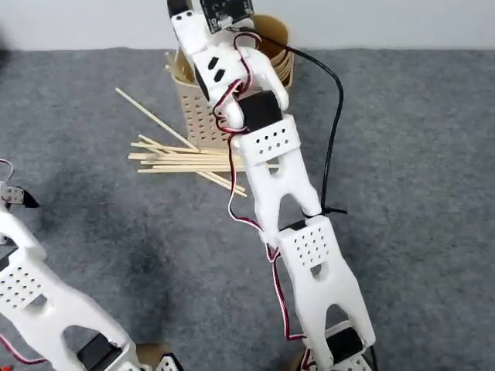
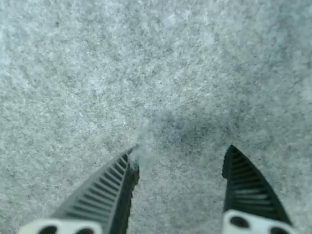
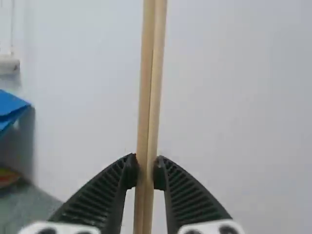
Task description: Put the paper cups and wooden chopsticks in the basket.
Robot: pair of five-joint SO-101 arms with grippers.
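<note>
Grey carpet (chopsticks strewn) meets white wall.

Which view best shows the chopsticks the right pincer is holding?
Right wrist view: the held chopsticks sit clamped in the right pincer, seen close. High view gives that arm above the basket, loose chopsticks beside it. Left wrist view faces carpet under the open left pincer.
</note>
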